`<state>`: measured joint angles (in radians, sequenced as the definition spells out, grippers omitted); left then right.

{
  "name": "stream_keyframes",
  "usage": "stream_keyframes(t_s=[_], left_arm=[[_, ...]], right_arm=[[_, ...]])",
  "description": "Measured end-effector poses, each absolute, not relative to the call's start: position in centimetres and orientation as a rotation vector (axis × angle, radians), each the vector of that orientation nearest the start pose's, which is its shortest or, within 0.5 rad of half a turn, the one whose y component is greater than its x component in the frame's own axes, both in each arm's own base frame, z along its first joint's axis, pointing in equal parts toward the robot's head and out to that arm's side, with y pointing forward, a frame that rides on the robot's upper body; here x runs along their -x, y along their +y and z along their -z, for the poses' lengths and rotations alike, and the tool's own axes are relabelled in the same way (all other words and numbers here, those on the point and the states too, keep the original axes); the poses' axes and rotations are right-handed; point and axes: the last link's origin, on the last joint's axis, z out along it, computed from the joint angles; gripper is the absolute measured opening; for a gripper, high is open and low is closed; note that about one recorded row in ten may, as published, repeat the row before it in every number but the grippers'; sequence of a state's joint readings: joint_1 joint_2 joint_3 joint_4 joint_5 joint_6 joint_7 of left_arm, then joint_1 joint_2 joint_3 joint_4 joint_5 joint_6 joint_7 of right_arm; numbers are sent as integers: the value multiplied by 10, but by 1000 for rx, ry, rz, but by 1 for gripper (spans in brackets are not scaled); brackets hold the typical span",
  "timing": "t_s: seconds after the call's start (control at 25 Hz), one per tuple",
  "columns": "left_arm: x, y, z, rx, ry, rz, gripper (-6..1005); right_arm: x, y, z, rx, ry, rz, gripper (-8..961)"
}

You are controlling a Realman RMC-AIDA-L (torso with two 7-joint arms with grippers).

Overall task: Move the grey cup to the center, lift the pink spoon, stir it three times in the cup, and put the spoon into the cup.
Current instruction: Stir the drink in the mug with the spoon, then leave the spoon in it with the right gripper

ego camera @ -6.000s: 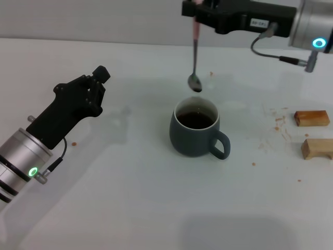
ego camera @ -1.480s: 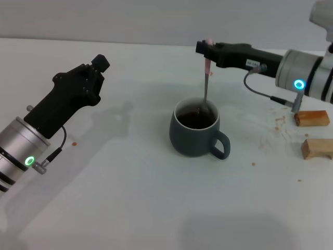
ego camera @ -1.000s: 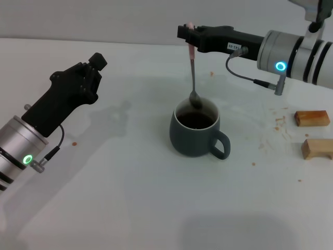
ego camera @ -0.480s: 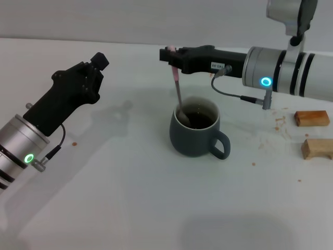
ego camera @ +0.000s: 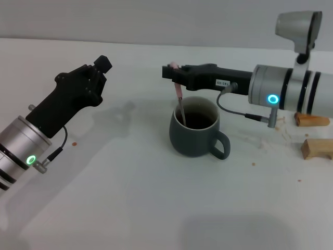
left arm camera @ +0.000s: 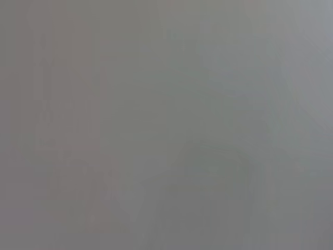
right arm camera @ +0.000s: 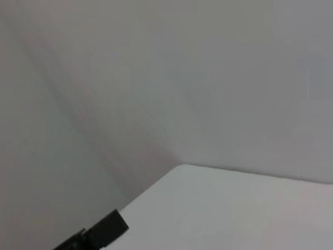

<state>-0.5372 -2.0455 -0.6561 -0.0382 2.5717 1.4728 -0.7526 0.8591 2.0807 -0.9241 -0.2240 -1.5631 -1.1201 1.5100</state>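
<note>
Near the middle of the white table (ego camera: 130,208) stands the grey cup (ego camera: 196,133), upright, its loop handle turned toward the robot's right and dark brown liquid showing inside the white inner wall. Above the cup's rim on its left and far side hangs the right pincer (ego camera: 174,72), reaching in level from the right on a long black and silver arm. It is pinching the pink spoon (ego camera: 179,99) by the pale pink top of the handle. The spoon hangs nearly upright, slightly tilted, with the grey metal stem running down past the rim and into the cup on the left side of the opening; the bowl is out of sight below the rim, so whether it touches the liquid or the wall cannot be told.

The left pincer (ego camera: 100,66) is held above the table well to the left of the cup, apart from everything, and it is pressed together on nothing.

At the right edge of the table, well apart from the cup, lie two small wooden blocks (ego camera: 317,148), one partly hidden behind the right arm, with a few small crumbs scattered near them.

The left wrist view shows only a blank grey field. The right wrist view shows plain wall, a corner of the table and a dark arm tip.
</note>
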Motion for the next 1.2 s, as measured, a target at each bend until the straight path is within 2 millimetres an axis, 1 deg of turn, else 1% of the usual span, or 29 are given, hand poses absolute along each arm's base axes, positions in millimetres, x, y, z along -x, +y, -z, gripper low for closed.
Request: stream_keyframes(t_s=[0.32, 0.52, 0.92, 1.2], left_arm=[[270, 323, 28, 2040, -651, 1221, 0], [270, 323, 28, 2040, -654, 1216, 0], [271, 323, 29, 2041, -662, 1204, 3], [271, 323, 30, 2041, -663, 1205, 7]], right_arm=[[-199, 397, 69, 2500, 1070, -876, 86], [-208, 395, 64, 2466, 1082, -874, 87], [-217, 397, 54, 2425, 1085, -868, 87], [-215, 405, 47, 2399, 1053, -864, 87]])
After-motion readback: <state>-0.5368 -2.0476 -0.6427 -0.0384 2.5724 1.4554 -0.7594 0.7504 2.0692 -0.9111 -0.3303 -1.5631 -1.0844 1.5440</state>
